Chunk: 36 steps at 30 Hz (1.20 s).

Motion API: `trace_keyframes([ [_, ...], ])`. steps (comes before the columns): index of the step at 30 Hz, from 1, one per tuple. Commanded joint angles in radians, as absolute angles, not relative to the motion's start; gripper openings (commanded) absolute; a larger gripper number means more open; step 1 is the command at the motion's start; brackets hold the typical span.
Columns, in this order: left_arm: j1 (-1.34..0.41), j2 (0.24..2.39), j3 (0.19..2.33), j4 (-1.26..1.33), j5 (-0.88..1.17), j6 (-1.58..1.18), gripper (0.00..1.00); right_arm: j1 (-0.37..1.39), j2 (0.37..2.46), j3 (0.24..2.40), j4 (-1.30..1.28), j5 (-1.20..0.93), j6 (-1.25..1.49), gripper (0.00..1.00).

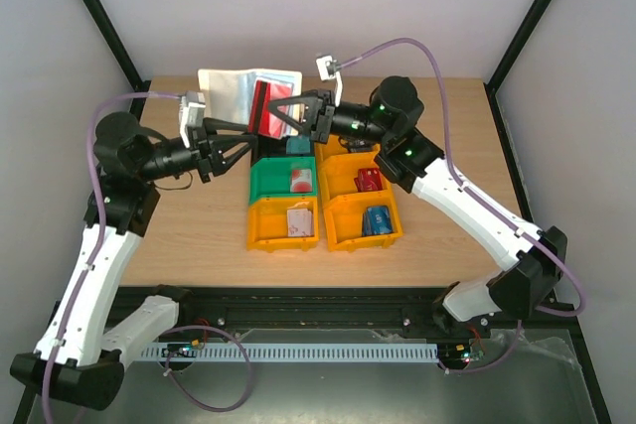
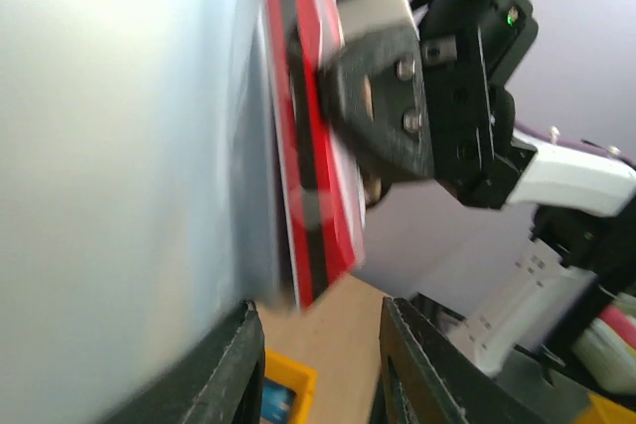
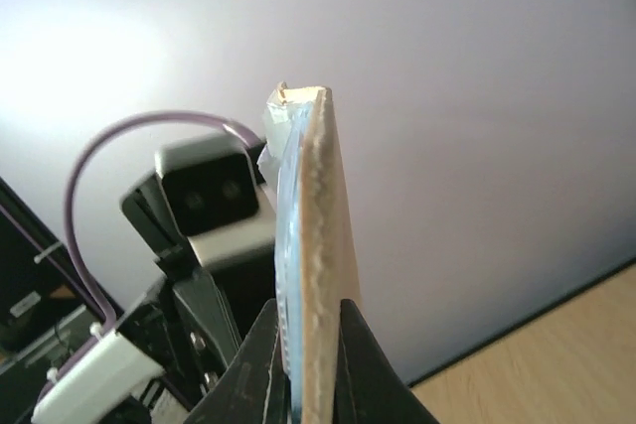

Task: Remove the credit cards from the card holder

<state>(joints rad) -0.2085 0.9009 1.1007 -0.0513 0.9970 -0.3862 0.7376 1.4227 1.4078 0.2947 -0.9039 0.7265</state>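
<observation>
Two arms meet above the bench: your right gripper, clamped nearly shut, pinches the pale whitish card holder sleeve; your left gripper, fingers part-open, is at the thin red striped plastic card. It's stiff, light, slick, so hold its exposed edge.

It looked like a robotics lab: two arms bolted to a wooden table, boxed in by plain white walls and a black frame.
</observation>
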Motion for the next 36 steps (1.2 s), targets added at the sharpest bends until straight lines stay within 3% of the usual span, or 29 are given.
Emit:
trace_keyframes([
  [1, -0.199, 0.965, 1.153, -0.082, 1.189, -0.367, 0.33, 0.736, 1.431, 1.481, 0.502, -0.865, 0.778, 0.02],
  [12, -0.203, 0.953, 1.221, -0.089, 1.144, -0.291, 0.34, 0.738, 1.411, 1.466, 0.389, -0.838, 0.664, 0.02],
  [17, -0.198, 0.935, 1.265, -0.268, 1.151, -0.084, 0.33, 0.698, 1.423, 1.499, 0.302, -0.766, 0.651, 0.01],
  [21, -0.197, 0.930, 1.265, -0.316, 1.150, -0.079, 0.33, 0.697, 1.461, 1.574, 0.157, -0.699, 0.585, 0.02],
  [25, -0.202, 0.906, 1.212, -0.204, 1.137, -0.153, 0.34, 0.700, 1.489, 1.641, 0.002, -0.594, 0.506, 0.02],
  [28, -0.229, 0.868, 1.115, 0.038, 1.011, -0.410, 0.38, 0.714, 1.495, 1.657, -0.057, -0.589, 0.447, 0.01],
  [30, -0.244, 0.841, 1.053, 0.178, 0.937, -0.536, 0.41, 0.722, 1.496, 1.660, -0.089, -0.617, 0.410, 0.02],
  [36, -0.251, 0.879, 1.053, 0.277, 0.858, -0.627, 0.45, 0.740, 1.490, 1.651, -0.095, -0.741, 0.366, 0.02],
])
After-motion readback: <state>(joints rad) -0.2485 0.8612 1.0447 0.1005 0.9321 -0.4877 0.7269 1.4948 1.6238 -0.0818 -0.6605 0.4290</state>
